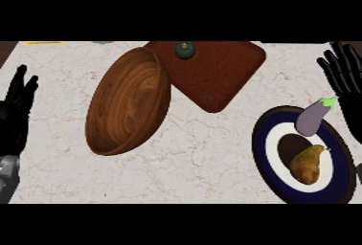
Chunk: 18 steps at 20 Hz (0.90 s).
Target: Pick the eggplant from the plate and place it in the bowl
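The right hand (344,72) stood at the right edge of the view with its fingers straight and spread wide, pointing up and away, holding nothing. Its forearm ran down along the edge and was mostly cut off there. The left hand (17,107) rested at the left edge, also with straight fingers pointing up, slightly parted and empty; a patch of grey forearm showed below it.

The eggplant (314,116) lay just below the right hand's fingers and a little to their inner side, apart from them, its green cap nearest the palm. It rested on the upper rim of the plate (267,143), a dark blue plate with a white ring and a dark centre. A brownish pear-shaped fruit (308,163) lay in the plate's middle, farther below the fingers.

The wooden bowl (129,101) sat well to the left of the right hand's fingers, between the two hands and nearer the left one. A reddish-brown mat (216,72) lay beside its upper right rim, with a small dark green round object (185,50) on it, hard to identify.

No writing or labels could be read. A yellow strip (45,42) was cut off at the top edge.
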### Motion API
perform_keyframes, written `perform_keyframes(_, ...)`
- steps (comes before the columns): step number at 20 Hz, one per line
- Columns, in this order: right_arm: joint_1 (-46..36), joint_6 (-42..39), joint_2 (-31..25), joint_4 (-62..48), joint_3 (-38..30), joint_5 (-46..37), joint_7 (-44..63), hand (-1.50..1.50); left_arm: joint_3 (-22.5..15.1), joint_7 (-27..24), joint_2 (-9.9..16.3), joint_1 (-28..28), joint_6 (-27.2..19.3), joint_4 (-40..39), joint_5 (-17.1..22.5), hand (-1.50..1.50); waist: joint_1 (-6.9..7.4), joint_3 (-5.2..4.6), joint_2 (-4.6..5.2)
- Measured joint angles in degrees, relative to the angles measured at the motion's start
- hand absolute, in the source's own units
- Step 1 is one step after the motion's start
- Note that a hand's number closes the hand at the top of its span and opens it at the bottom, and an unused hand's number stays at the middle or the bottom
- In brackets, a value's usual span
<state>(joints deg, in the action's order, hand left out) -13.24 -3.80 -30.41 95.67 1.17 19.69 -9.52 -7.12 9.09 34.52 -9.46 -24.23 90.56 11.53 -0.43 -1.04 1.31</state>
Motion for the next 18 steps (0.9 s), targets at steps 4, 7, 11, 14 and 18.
perform_keyframes(4,-3.3,-3.8,2.9,-2.0,-0.4,6.3,0.6,-1.5,1.6,-3.1,-1.4,-0.8,2.4,0.1,2.1,0.0,0.87,0.64,-0.71)
perform_keyframes(7,-6.1,-5.7,1.8,-3.3,-1.9,8.6,1.4,-1.5,2.7,-5.6,-2.7,-1.8,3.4,0.9,3.9,0.0,1.0,0.62,-0.9)
perform_keyframes(11,-3.8,5.9,4.7,-5.9,-4.9,1.3,-1.9,-1.5,4.3,-7.9,-4.0,-2.0,5.7,0.4,6.8,0.0,0.4,0.81,-1.03)
perform_keyframes(14,1.4,9.7,6.9,-2.5,-4.5,-2.8,-5.5,-1.5,5.6,-10.7,-5.1,-1.3,8.3,-1.4,8.1,0.0,0.02,0.92,-1.22)
perform_keyframes(18,7.4,9.9,3.9,3.3,-6.0,-5.8,-4.6,-1.5,7.3,-12.9,-5.6,-1.8,11.1,-4.1,8.9,0.0,-0.32,0.96,-1.35)
